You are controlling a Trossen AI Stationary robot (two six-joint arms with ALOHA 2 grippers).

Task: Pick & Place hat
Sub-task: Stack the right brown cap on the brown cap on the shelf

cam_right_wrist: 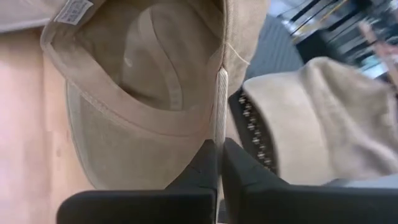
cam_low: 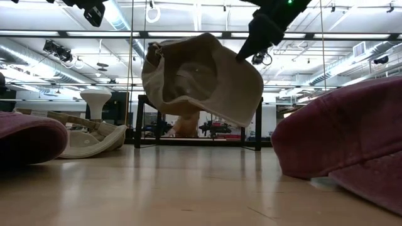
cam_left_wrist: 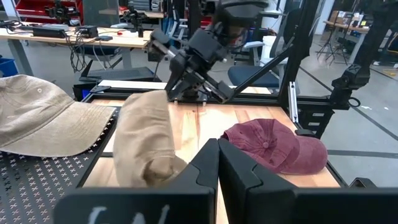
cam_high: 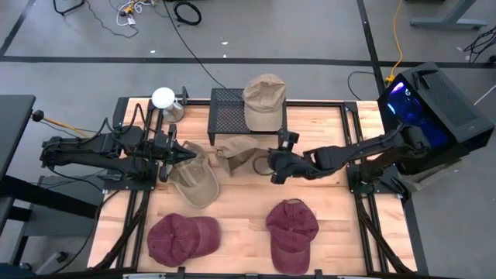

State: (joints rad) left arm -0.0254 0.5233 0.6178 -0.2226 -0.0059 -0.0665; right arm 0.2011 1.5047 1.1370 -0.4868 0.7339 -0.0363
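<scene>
My right gripper [cam_high: 271, 165] is shut on a tan hat [cam_high: 232, 155] at the table's middle; in the low view this hat [cam_low: 201, 78] hangs in the air, its hollow side toward the camera. A second tan hat [cam_high: 194, 184] lies hollow side up on the table's left half, and my left gripper [cam_high: 186, 153] stands shut by its far edge, holding nothing. A third tan hat [cam_high: 263, 99] rests on a black perforated rack [cam_high: 229, 116] at the far edge. Two maroon hats [cam_high: 182, 236] [cam_high: 292, 231] lie near the near edge. My right gripper [cam_right_wrist: 219, 165] pinches the tan hat's brim edge [cam_right_wrist: 221, 99] between its two fingers, seen edge-on in the right wrist view. It comes from the table's right, slanting down [cam_low: 250, 55]. The hat is lifted clear of the table and hangs tilted below the fingers.
A white round object [cam_high: 163, 99] stands at the far left corner beside the rack. Black frame rails run along the table's left and right sides. Bare wood [cam_high: 244, 225] shows between the two maroon hats. The left wrist view shows the right arm's gripper [cam_left_wrist: 193, 62] beyond the hanging hat [cam_left_wrist: 146, 143].
</scene>
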